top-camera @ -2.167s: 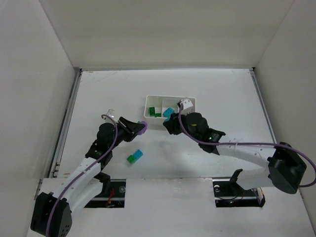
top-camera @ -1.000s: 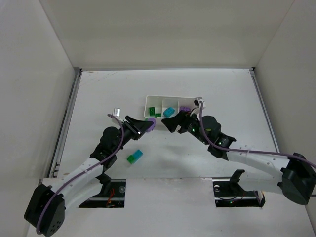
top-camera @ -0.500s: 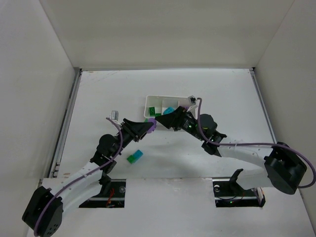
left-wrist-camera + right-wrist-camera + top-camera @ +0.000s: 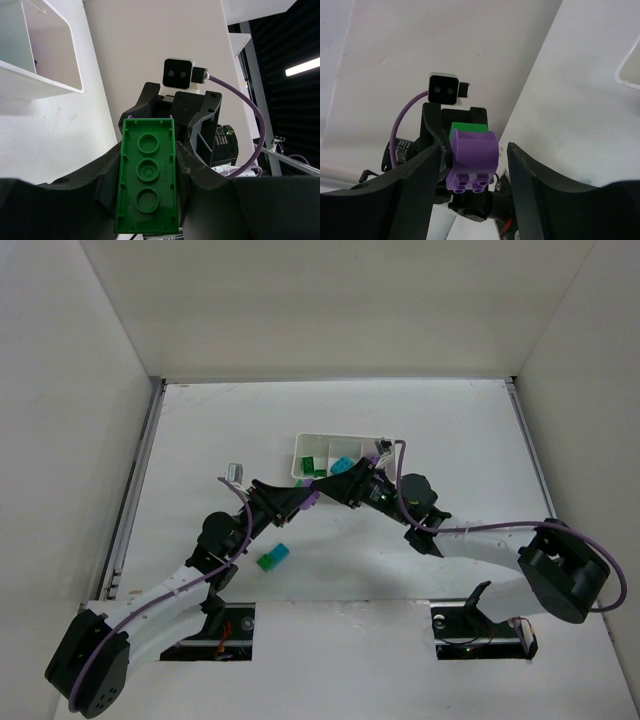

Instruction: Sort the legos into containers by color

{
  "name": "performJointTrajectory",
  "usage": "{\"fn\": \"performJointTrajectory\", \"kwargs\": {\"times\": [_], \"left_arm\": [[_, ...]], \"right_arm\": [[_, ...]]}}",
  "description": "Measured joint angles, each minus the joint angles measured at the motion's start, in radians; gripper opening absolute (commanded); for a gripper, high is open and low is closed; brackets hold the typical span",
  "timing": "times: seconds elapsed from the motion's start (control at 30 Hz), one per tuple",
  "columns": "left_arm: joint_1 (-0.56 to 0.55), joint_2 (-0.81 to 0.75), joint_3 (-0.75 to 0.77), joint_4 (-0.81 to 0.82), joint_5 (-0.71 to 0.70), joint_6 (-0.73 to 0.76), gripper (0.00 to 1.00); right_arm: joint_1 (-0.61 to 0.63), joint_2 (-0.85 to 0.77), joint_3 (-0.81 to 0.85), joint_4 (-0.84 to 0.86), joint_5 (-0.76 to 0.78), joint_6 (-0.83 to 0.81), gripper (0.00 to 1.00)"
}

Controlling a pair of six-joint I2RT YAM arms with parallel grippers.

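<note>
My left gripper (image 4: 300, 498) is shut on a green brick (image 4: 147, 182) whose hollow underside fills the left wrist view. A purple brick (image 4: 472, 157) is stuck to its far side and also shows in the top view (image 4: 311, 496). My right gripper (image 4: 330, 487) faces the left one, open, with its fingers (image 4: 415, 192) on either side of the purple brick and small gaps showing. The white tray (image 4: 340, 437) stands just behind both grippers, with green bricks (image 4: 312, 467) in its left compartment and a teal one (image 4: 343, 464) in the middle. Its right compartment is partly hidden.
A green and teal brick pair (image 4: 272, 558) lies on the table in front of the left gripper. The tray's wall (image 4: 55, 65) is close at the upper left of the left wrist view. White walls enclose the table on three sides.
My left gripper has carried the green and purple bricks right, towards the tray. My right gripper has come left from the tray, and its open fingers now flank the purple brick.
</note>
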State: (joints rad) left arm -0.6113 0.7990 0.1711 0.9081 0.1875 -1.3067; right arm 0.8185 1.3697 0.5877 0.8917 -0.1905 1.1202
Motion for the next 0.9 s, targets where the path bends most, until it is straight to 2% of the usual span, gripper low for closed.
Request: {"fn": "performJointTrajectory", "kwargs": {"times": [0.17, 0.3, 0.43, 0.53, 0.6, 0.67, 0.9], "left_arm": [[0.0, 0.007, 0.0, 0.002, 0.0, 0.0, 0.21], [-0.005, 0.019, 0.0, 0.001, -0.004, 0.005, 0.21], [-0.011, 0.029, 0.0, 0.018, -0.007, 0.005, 0.24], [-0.015, 0.03, 0.0, 0.033, -0.008, 0.005, 0.26], [-0.017, 0.03, 0.0, 0.038, -0.006, 0.008, 0.26], [-0.018, 0.029, 0.0, 0.037, -0.006, 0.009, 0.26], [-0.022, 0.016, 0.0, 0.03, -0.002, 0.01, 0.26]], "right_arm": [[0.0, 0.029, -0.011, 0.04, -0.025, 0.036, 0.61], [-0.002, 0.043, -0.013, 0.063, -0.032, 0.055, 0.51], [-0.006, 0.045, -0.016, 0.076, -0.035, 0.067, 0.48], [-0.007, 0.045, -0.026, 0.109, -0.035, 0.081, 0.49], [-0.01, 0.05, -0.034, 0.135, -0.039, 0.096, 0.59], [-0.014, 0.066, -0.035, 0.171, -0.043, 0.114, 0.6], [-0.023, 0.122, -0.05, 0.271, -0.047, 0.171, 0.47]]}}
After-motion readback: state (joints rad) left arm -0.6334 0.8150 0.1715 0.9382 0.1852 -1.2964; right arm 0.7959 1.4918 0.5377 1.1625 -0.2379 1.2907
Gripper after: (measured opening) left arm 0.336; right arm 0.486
